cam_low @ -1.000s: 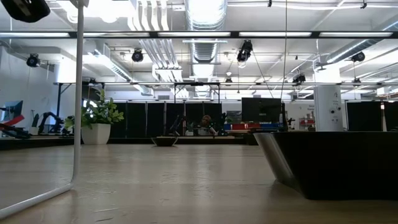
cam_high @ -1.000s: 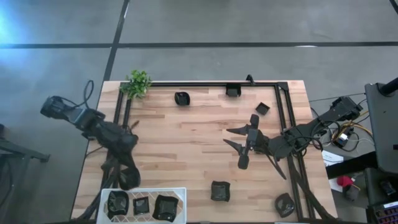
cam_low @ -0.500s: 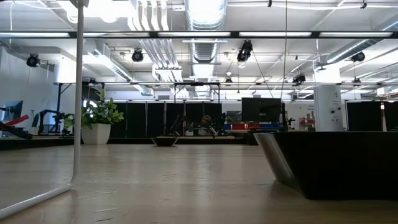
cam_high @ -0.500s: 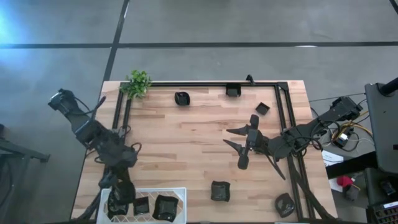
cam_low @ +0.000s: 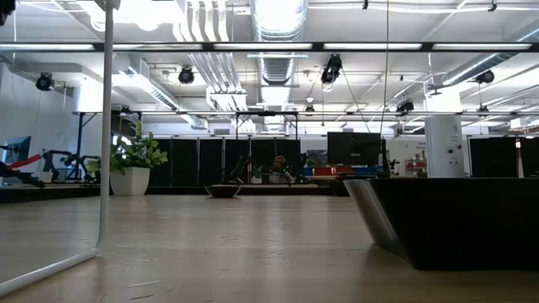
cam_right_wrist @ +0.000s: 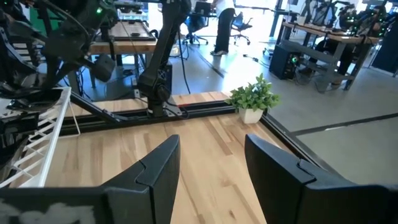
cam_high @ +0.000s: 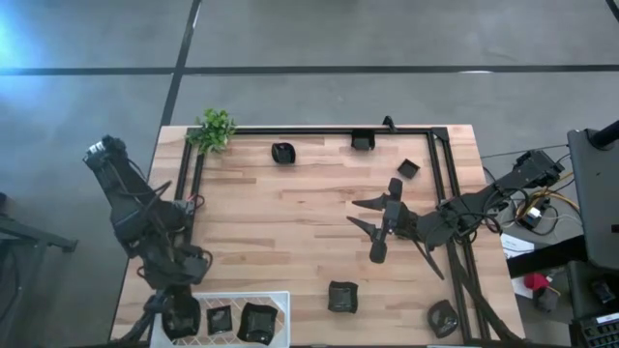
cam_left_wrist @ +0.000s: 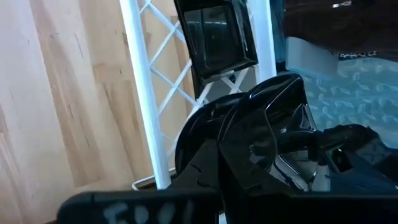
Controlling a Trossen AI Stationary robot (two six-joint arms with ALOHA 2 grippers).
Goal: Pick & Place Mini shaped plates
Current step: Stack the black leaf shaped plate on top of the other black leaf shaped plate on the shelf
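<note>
1. Black plates are being gathered into the white rack (cam_high: 280,296) at the table's near-left corner; the left gripper (cam_high: 180,314) is down inside it, closed on a plate (cam_left_wrist: 264,134), so this is the placing step.
2. Three plates (cam_high: 220,318) already lie in the rack.
3. Next I'd expect release, then a clean lift.
4. The right gripper (cam_high: 366,212) waits mid-table, fingers partly open; five plates (cam_high: 342,296) remain scattered across the table.

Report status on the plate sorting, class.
Left hand over the white basket, gripping a plate. Right hand open, mid-table. Five plates outstanding.
</note>
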